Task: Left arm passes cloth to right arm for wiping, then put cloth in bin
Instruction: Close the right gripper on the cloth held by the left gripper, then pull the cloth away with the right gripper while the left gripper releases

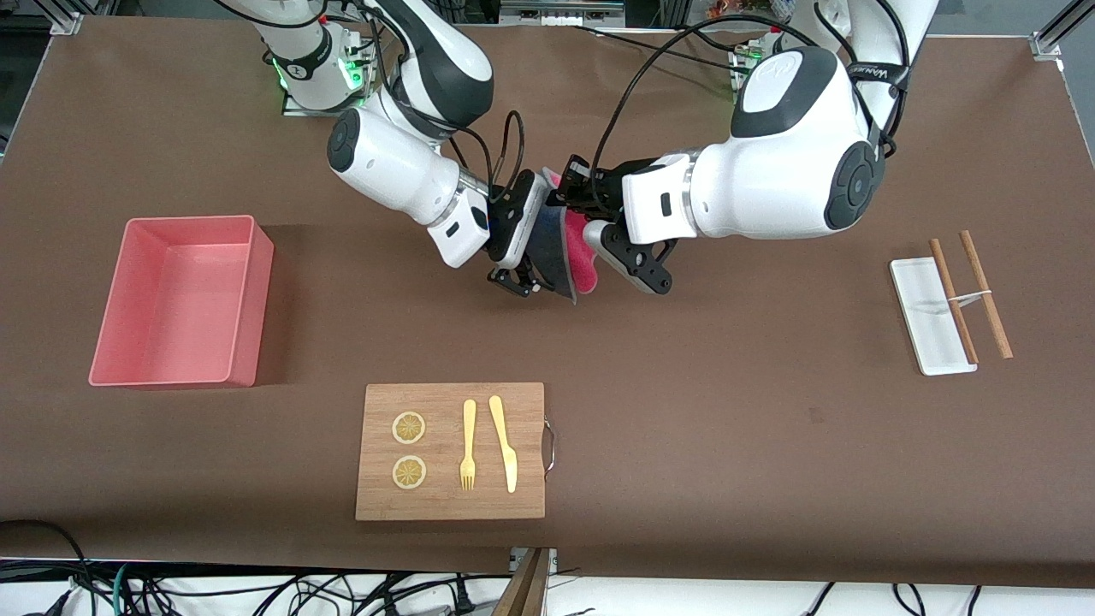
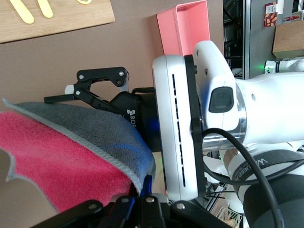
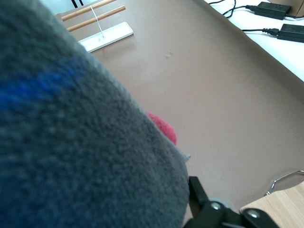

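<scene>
**Cloth hangs between two grippers at the handover**

The cloth (image 1: 565, 257) hangs in the air over the bare middle of the tabletop (image 1: 727, 411), well clear of the surface. It droops as a soft flap, dark grey with a pale stitched edge on the face toward the right arm, magenta-red and fleecy on the face toward the left arm. It is up there, I judge, so the two arms can meet around it without dragging it.

The left gripper (image 1: 571, 190) has its jaws clenched on the cloth's upper edge, which is what keeps it hanging. The right gripper (image 1: 516, 282) sits pressed up against the grey face. Its wrist camera is nearly smothered by fabric, and its jaws have not yet closed.

The pink bin (image 1: 180, 299) waits empty toward the right arm's end. The wooden cutting board (image 1: 451, 451), carrying a yellow fork (image 1: 468, 445), a yellow knife (image 1: 504, 442) and two lemon slices (image 1: 409, 450), lies nearer the front camera.
</scene>
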Tool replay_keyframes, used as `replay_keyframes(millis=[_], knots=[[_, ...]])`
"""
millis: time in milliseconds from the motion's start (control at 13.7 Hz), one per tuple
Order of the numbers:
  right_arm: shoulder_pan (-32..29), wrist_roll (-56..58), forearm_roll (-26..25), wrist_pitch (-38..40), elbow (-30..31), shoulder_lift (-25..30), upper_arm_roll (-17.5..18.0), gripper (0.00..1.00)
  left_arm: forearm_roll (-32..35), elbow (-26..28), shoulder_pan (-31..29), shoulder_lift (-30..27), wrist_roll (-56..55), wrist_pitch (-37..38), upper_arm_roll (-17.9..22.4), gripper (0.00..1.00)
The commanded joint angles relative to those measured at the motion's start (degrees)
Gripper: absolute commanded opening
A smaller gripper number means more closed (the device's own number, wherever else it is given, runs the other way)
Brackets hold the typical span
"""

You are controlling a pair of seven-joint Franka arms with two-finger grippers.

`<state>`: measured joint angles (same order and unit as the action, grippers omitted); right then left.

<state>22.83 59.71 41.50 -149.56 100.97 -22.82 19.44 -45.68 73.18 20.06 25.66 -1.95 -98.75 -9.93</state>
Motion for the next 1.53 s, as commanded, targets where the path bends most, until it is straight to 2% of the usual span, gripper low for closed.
replay_keyframes(millis=[0, 73, 292, 875, 948, 1021, 1458], knots=[[0.2, -1.4, -0.7, 0.1, -1.4, -0.7, -0.1, 0.08, -1.1, -1.1, -0.1, 0.3, -0.9, 0.4, 0.2, 0.00], [0.1, -2.7, -0.6, 0.3, -1.4, -0.6, -0.1, 0.00, -1.1, -1.1, -0.1, 0.3, -0.9, 0.4, 0.2, 0.00], [-0.5, -6.0, -1.3, 2.6, -1.7, 0.0, -0.1, 0.00, -1.2, -1.1, 0.0, 0.3, -0.9, 0.4, 0.2, 0.00], [-6.7, -5.6, -3.4, 16.7, -1.2, 5.0, -0.2, 0.00, -0.8, -1.1, -0.1, 0.2, -1.0, 0.4, 0.2, 0.00], [-7.4, -5.6, -4.1, 18.0, -1.1, 5.5, -0.2, 0.00, -0.6, -1.1, -0.1, 0.2, -0.9, 0.6, 0.2, 0.16], [-8.0, -5.6, -4.8, 19.6, -1.0, 5.9, -0.3, 0.00, -0.5, -1.1, -0.1, 0.1, -0.5, 0.6, 0.2, 0.99], [-14.0, -5.9, -9.7, 30.3, 1.3, 11.8, -0.4, 0.00, -0.3, -1.1, -0.3, -1.1, -1.0, 1.4, 0.7, 1.00]])
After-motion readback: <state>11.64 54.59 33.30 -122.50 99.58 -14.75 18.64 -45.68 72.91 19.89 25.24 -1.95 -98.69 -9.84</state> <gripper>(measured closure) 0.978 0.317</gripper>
